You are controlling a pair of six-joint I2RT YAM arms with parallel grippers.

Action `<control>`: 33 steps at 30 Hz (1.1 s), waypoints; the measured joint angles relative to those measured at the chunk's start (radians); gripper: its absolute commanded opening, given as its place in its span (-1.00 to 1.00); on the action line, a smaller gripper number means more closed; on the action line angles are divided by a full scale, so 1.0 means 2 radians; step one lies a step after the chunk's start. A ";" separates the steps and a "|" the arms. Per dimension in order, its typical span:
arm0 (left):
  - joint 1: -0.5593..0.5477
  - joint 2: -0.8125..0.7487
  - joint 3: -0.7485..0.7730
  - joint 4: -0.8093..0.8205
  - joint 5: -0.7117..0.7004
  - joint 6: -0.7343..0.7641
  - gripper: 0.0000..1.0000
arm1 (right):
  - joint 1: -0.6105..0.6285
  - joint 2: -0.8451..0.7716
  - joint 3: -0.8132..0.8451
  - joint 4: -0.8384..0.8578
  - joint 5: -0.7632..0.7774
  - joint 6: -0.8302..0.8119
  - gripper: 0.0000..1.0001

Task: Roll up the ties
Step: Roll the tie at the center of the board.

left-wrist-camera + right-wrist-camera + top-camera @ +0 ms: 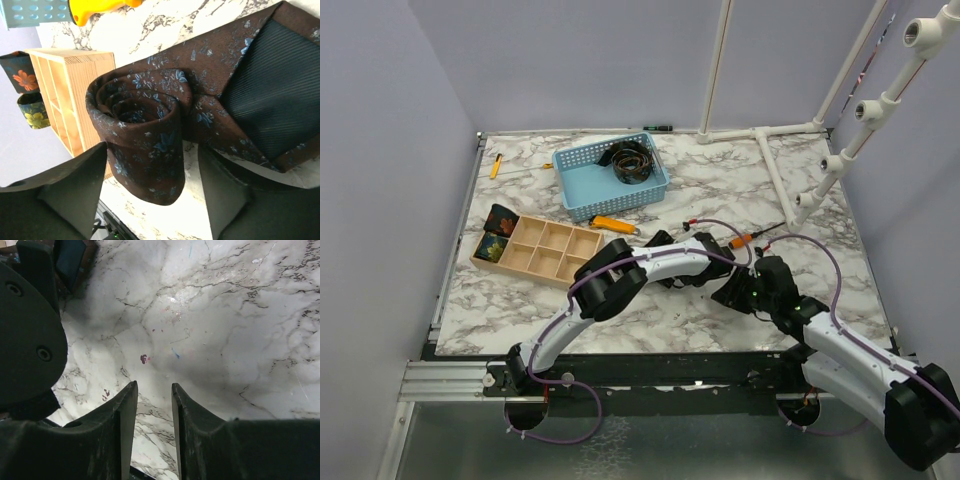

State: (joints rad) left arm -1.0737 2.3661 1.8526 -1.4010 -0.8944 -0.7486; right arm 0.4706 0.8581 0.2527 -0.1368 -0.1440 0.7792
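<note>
Black fingers (70, 195) of the left gripper (152, 150) sit closest, 1 on each side of a brown tie (145, 135) with little blue flowers. The jaws are wide open and are not squeezing it. A bit of table shows between the tie and 1 finger. On the other side I cannot tell if the finger touches.

Part of the tie is rolled into a fat coil that stands on its edge on the marble table (225, 315). The rest lies flat beside the coil, with its wide end turned over so the dark lining shows.

Just left of the coil is a wooden box (75, 90) with many small spaces. 2 more rolled ties sit at its far end, 1 with an orange flower (22, 75) and 1 with yellow flowers (32, 112).

An orange tool (100, 7) lies between the box and a blue basket (610, 175). Inside the basket is another dark coil (632, 160).

On the other side, the right gripper (154, 386) hangs low over bare table. Its jaws are open only a little, with nothing between them.
</note>
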 measured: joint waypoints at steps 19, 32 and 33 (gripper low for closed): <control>0.001 -0.097 0.008 0.042 0.030 0.044 0.94 | 0.000 -0.017 0.001 -0.022 0.001 0.008 -0.04; 0.041 -0.523 -0.387 0.269 0.169 0.057 -0.08 | 0.003 0.195 0.207 -0.008 -0.001 -0.026 -0.09; 0.050 -0.543 -0.413 0.287 0.185 0.060 -0.19 | 0.005 0.219 0.227 -0.003 -0.002 -0.027 -0.10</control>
State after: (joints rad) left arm -0.9741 1.2793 1.0275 -0.8272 -0.5243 -0.6292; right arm 0.4797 1.2961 0.7063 -0.1436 -0.1478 0.7246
